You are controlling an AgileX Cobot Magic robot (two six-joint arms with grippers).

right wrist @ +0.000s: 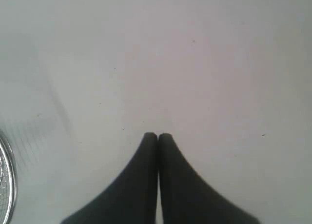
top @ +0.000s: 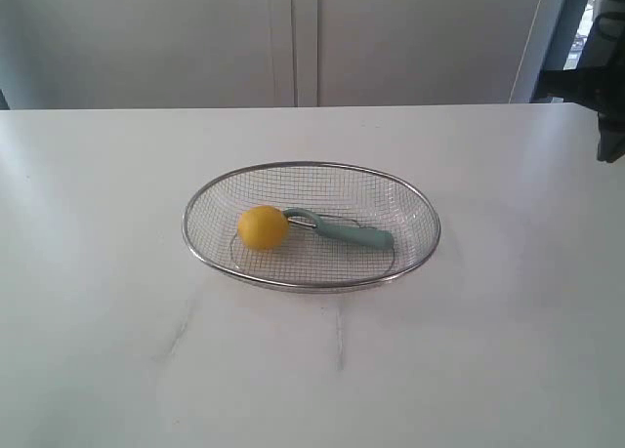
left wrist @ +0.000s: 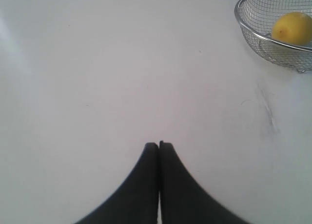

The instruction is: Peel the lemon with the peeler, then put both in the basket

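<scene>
The yellow lemon [top: 262, 226] lies inside the wire-mesh basket [top: 200, 248] at the table's middle, touching the metal head of the teal-handled peeler [top: 356, 235], which lies beside it in the basket. The left wrist view catches the lemon [left wrist: 292, 29] and a part of the basket [left wrist: 243, 26] far off to one side. My left gripper [left wrist: 159, 145] is shut with nothing in it, above bare table. My right gripper [right wrist: 157, 135] is shut and empty too, over bare table, with only a sliver of the basket rim [right wrist: 10, 185] at the frame's edge.
The white table [top: 117, 350] spreads wide around the basket. A dark part of the robot [top: 601, 87] shows at the far right edge. Pale wall panels stand behind the table.
</scene>
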